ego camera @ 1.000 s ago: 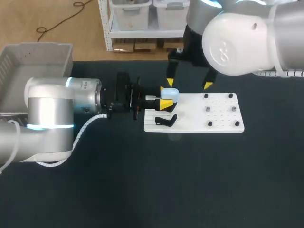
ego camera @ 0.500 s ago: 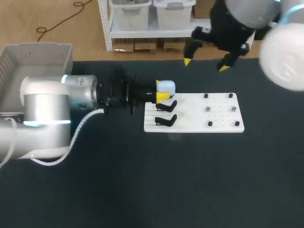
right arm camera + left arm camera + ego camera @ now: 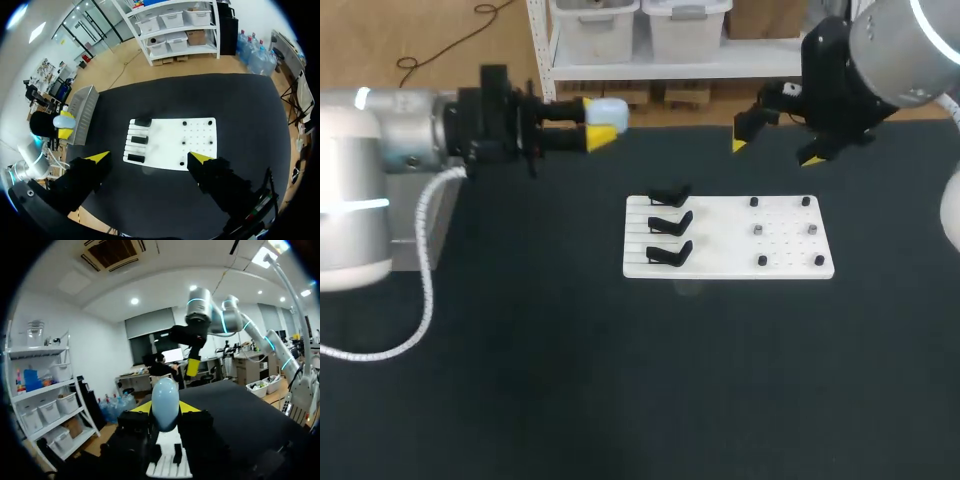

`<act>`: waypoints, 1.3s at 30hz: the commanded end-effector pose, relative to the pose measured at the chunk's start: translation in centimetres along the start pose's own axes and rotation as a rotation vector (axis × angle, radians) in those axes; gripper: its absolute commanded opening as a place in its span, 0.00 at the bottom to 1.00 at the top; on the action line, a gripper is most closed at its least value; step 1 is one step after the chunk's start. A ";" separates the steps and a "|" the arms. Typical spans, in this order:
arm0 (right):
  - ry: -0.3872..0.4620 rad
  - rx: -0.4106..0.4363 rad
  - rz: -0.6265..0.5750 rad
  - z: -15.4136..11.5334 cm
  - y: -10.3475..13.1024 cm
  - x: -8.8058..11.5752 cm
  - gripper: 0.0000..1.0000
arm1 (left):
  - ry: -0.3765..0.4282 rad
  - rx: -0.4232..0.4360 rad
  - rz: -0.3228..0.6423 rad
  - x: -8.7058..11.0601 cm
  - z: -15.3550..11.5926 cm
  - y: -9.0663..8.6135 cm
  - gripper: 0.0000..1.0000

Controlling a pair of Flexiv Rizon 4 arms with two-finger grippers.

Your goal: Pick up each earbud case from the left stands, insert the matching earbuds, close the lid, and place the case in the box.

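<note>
My left gripper (image 3: 597,121) is shut on a pale blue earbud case (image 3: 609,108), held in the air left of and beyond the white board (image 3: 720,245). In the left wrist view the case (image 3: 165,402) stands upright between the yellow fingertips (image 3: 142,408). Three black stands (image 3: 670,223) line the board's left side, all bare. Small dark earbuds (image 3: 757,230) sit on the board's right half. My right gripper (image 3: 775,152) hangs open high above the board's far edge, holding nothing; its view looks down on the board (image 3: 172,140) and the case (image 3: 63,120).
The grey box (image 3: 84,107) lies at the table's left edge, mostly hidden by my left arm in the head view. Dark tabletop (image 3: 700,380) stretches in front of the board.
The left gripper lifted the case off the top stand and carried it left and up. The right arm drew back and to the right, away from the board.
</note>
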State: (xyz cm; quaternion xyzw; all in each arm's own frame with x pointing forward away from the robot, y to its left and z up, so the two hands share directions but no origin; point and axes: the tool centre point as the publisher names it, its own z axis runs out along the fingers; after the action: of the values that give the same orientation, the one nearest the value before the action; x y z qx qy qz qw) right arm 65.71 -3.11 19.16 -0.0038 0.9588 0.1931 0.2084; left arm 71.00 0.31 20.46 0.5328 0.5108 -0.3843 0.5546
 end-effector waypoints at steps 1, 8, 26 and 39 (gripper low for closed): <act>-0.071 0.004 0.002 0.0 0.0 0.3 1.00 | 0.083 -0.150 -0.071 -0.1 -3.6 1.5 0.00; -0.071 0.004 0.002 0.0 0.0 0.3 1.00 | 0.259 -0.357 -0.159 2.8 -10.0 6.0 0.00; -0.071 0.004 0.002 0.0 0.0 0.3 1.00 | 0.505 -0.788 -0.366 10.5 -25.5 7.0 0.00; -0.071 0.004 0.002 0.0 0.0 0.3 1.00 | 0.548 -0.936 -0.399 14.7 -30.0 7.4 0.00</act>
State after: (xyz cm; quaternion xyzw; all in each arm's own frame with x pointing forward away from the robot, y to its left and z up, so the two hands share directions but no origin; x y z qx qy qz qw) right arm 65.69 -3.07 19.14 0.0024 0.9522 0.1924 0.2373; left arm 76.17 32.71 10.82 0.2562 0.8458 -0.1410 0.4462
